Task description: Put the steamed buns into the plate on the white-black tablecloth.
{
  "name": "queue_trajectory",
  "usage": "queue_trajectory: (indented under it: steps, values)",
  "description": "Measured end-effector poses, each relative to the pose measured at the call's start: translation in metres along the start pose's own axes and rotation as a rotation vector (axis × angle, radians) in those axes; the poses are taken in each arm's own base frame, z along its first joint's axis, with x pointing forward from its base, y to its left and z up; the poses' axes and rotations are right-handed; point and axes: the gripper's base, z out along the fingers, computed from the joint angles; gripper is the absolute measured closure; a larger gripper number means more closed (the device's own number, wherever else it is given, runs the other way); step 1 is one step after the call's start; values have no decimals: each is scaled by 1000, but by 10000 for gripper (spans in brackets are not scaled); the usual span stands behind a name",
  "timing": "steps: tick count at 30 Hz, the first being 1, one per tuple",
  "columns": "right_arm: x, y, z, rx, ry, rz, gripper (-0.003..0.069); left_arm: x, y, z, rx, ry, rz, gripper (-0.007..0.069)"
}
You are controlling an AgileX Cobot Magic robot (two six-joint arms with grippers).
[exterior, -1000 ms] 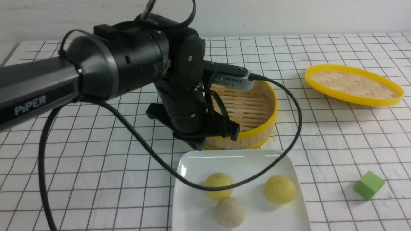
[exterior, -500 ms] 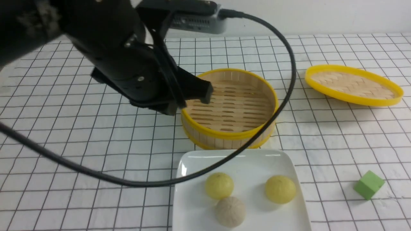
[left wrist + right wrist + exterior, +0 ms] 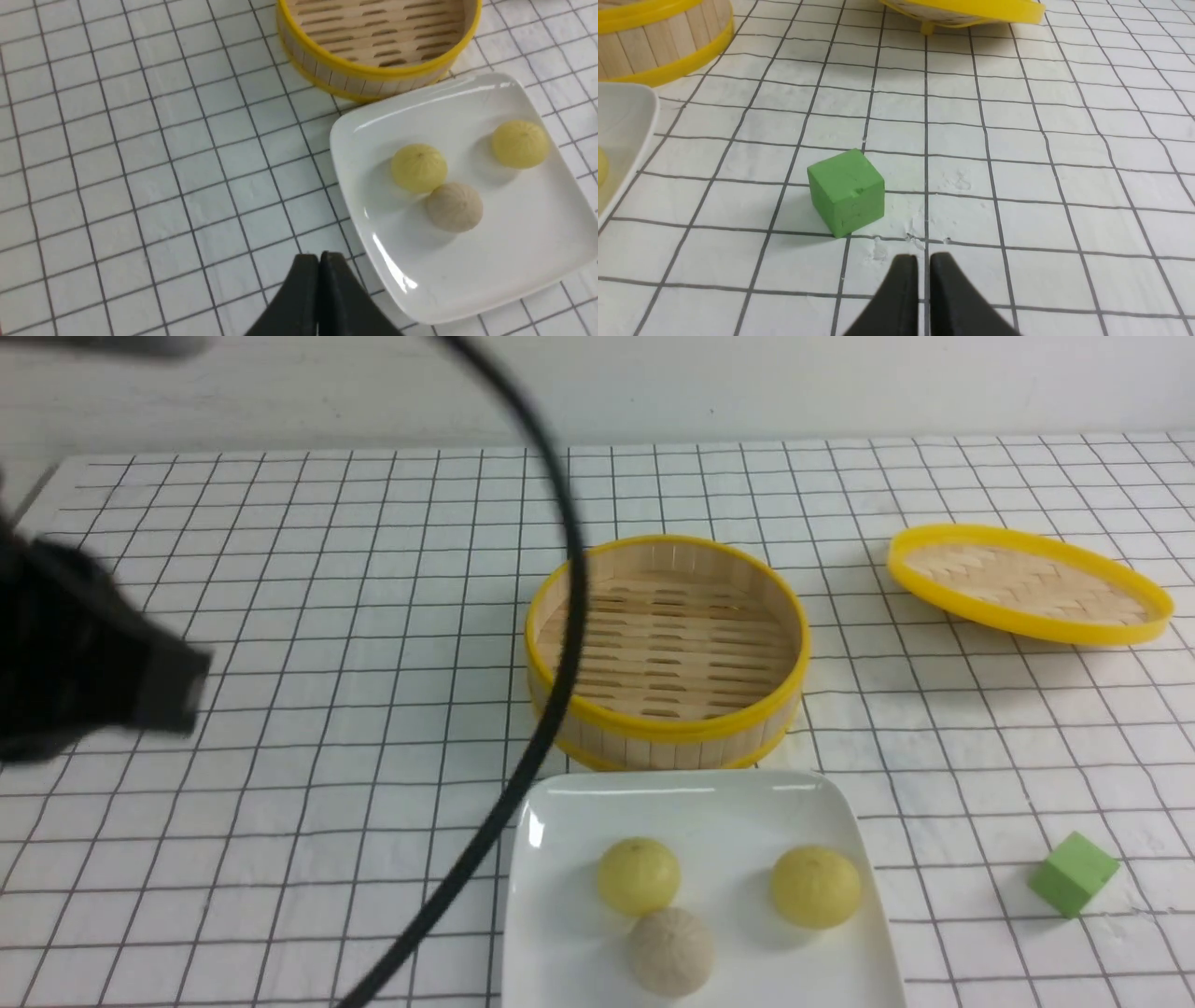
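Observation:
Two yellow-green steamed buns (image 3: 638, 875) (image 3: 814, 887) lie in the white square plate (image 3: 691, 786) on the white-black tablecloth (image 3: 280, 616), near the front edge. In the left wrist view the buns (image 3: 419, 167) (image 3: 519, 143) sit in the plate (image 3: 490, 261). My left gripper (image 3: 318, 257) is shut and empty, above the cloth well to the left of the plate. In the front view the left arm (image 3: 103, 681) is a dark blur at the far left. My right gripper (image 3: 923, 257) is shut and empty, above the cloth close to a green cube (image 3: 846, 191).
A beige-grey bun (image 3: 669, 952) lies in the plate beside the yellow ones. The empty bamboo steamer basket (image 3: 667, 733) stands just behind the plate. Its woven lid (image 3: 1027, 583) lies at the back right. The green cube (image 3: 1072, 875) sits right of the plate. A black cable (image 3: 551, 709) hangs across the view.
My left arm has pulled back from over the steamer basket to the far left of the front view. The buns and the plate have not moved.

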Motion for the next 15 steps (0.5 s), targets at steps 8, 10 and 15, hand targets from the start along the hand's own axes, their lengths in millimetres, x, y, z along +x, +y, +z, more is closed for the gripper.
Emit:
queue_trajectory:
  steps: [8,10,15]
  values:
    - [0,0,0,0,0,0,582,48,-2,13,240,-386,-73,605]
    - [0,0,0,0,0,0,579,51,-2,16,269,-464,-78,605]
    - [0,0,0,0,0,0,571,56,-3,23,294,-526,-80,599]
